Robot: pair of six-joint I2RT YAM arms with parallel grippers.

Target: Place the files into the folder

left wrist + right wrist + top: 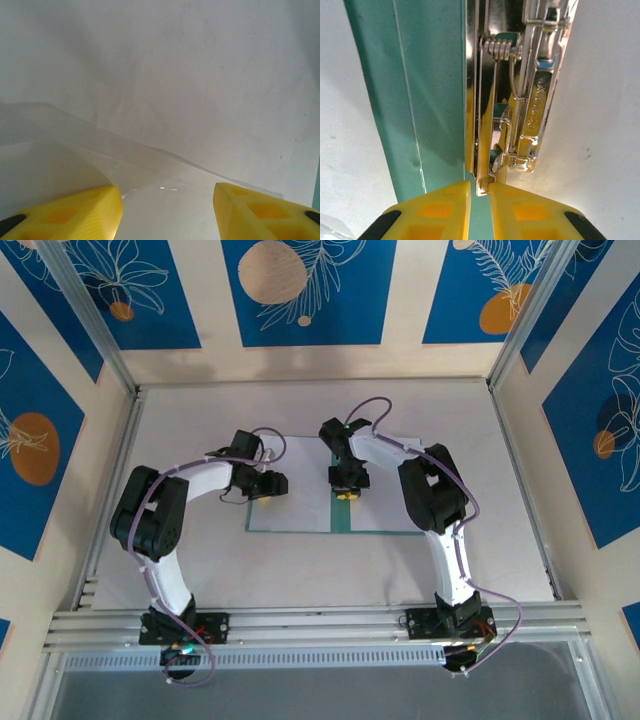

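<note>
right hand [480, 200] first: its yellow fingers are pressed nearly together, and the near tip of the silver clip [520, 100] sits in the thin gap between them, so it reads as a pinch on the clip. the clip lies along the teal spine of the folder [435, 85], which is spread open and flat on the table [450, 410], between the two arms. left hand [167, 200] hangs spread over the left leaf with nothing gripped, low above the clear plastic file, where a thin pale edge rises in a shallow curl

the step in hand looks like working the clip so the sheets can be caught under it. to do it well, i would hold the pinch square on the metal and lift no further than the spring needs. the left hand should press the plastic flat close to the spine, since floppy sheets could slide or buckle as the clip moves

counted: two hands, one folder, one clip, and two white inner leaves, one on each side of the spine, with a clear plastic file on the left one. whether the file is more than a single sheet i cannot tell
</note>
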